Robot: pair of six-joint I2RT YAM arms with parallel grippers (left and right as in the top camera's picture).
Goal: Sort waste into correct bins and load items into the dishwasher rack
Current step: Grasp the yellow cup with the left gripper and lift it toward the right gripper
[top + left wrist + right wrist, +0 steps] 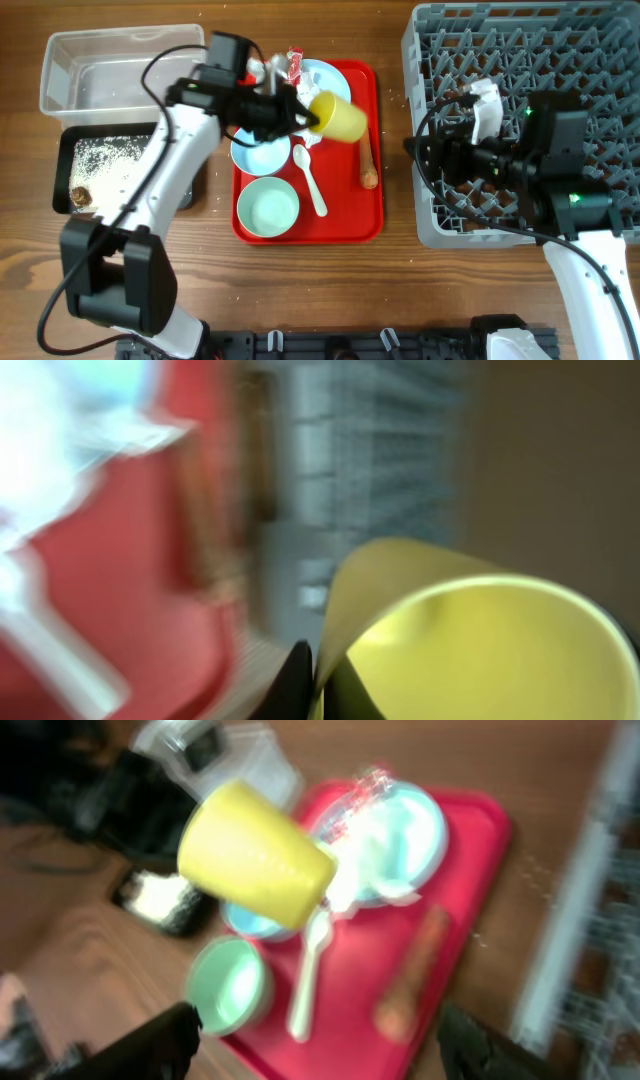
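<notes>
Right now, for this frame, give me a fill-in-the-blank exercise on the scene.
1. The left gripper holds the yellow ___.
2. The rice lies in the ___ bin.
3. The spoon lies on the ___ tray.
4. The open right gripper is above the grey ___.
Missing words: cup; black; red; rack.

Yellow cup (338,117), red tray (350,215), pale blue plate (325,76), mint-green bowl (268,208), white spoon (311,182), orange-brown stick (369,165), grey lattice-patterned rack (450,50), black tray (63,160) speckled with white rice (105,158), clear tub (60,70), brown wood-grain table (300,290).
</notes>
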